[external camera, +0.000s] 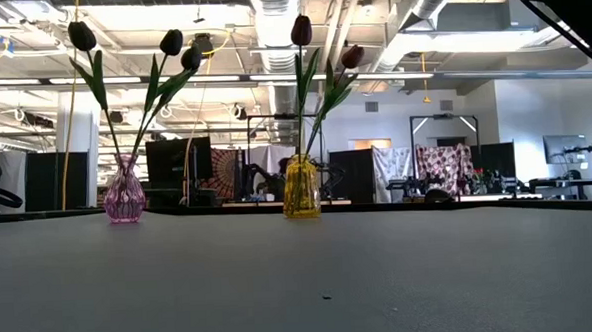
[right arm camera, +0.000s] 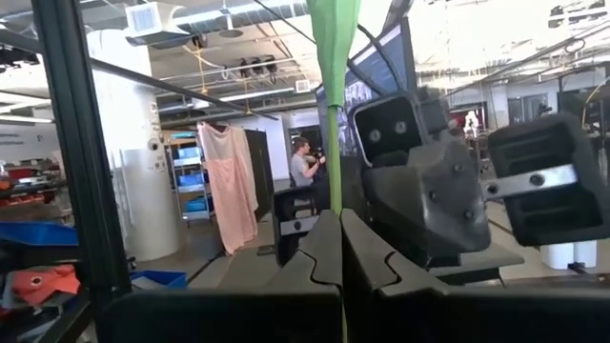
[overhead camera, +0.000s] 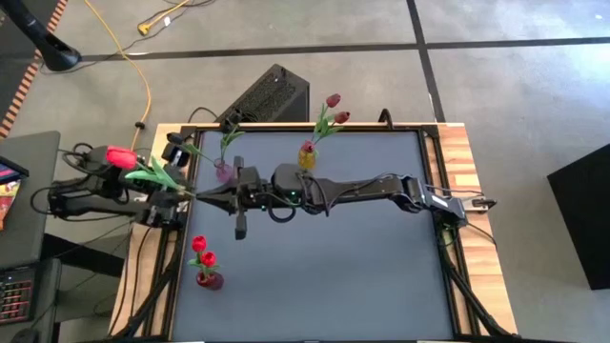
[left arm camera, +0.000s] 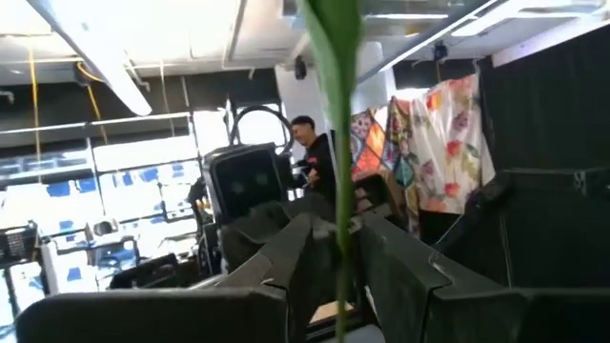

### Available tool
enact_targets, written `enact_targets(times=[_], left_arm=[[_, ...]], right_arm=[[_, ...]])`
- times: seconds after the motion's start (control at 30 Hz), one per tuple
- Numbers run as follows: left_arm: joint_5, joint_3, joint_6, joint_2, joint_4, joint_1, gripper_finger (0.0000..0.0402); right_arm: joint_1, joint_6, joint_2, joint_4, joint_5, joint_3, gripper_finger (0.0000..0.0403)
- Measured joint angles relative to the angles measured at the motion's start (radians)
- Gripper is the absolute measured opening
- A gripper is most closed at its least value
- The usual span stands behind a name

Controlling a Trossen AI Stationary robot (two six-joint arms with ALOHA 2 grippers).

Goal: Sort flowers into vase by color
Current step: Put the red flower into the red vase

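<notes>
A red tulip (overhead camera: 121, 157) with green leaves (overhead camera: 157, 175) is in the air at the table's left edge, its head out past the edge above the left arm. My right gripper (overhead camera: 202, 195) reaches across the table and is shut on its stem. My left gripper (overhead camera: 179, 197) faces it, open by a narrow gap (left arm camera: 338, 238), and the stem (left arm camera: 340, 257) runs through that gap. The pink vase (external camera: 124, 199) holds near-black tulips (external camera: 171, 41). Maroon tulips (external camera: 301, 30) stand in the yellow vase (external camera: 301, 189). A dark red vase (overhead camera: 209, 278) holds two red tulips (overhead camera: 198, 245). My right gripper (right arm camera: 337, 229) pinches the tulip's thin green stem (right arm camera: 335, 205) between its two fingers, which lie across it. The fingers come level from the table's right side. The tulip is lifted clear of the table, its head away toward the left arm.
The pink vase (overhead camera: 222, 170) stands just beyond the two grippers, toward the far edge, and the yellow vase (overhead camera: 307, 155) is farther right. The red vase sits near the left edge, toward the near side. A black box (overhead camera: 269, 95) stands behind the table. The grey mat (overhead camera: 362, 276) is bare at right.
</notes>
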Motion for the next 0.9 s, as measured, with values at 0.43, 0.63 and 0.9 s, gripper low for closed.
enact_targets(times=[0.43,0.63,0.9], left_arm=[[-0.011,0.000,0.011,0.027,0.038,0.000,0.0082],[0.020,0.000,0.011,0.028,0.038,0.000,0.0064],[0.050,0.000,0.011,0.031,0.040,0.000,0.0003]], right_arm=[[-0.003,-0.003,0.000,-0.012,0.001,-0.001,0.0016],[-0.003,-0.005,0.000,-0.009,0.002,-0.001,0.0036],[-0.003,-0.005,0.000,-0.011,0.002,-0.001,0.0102]])
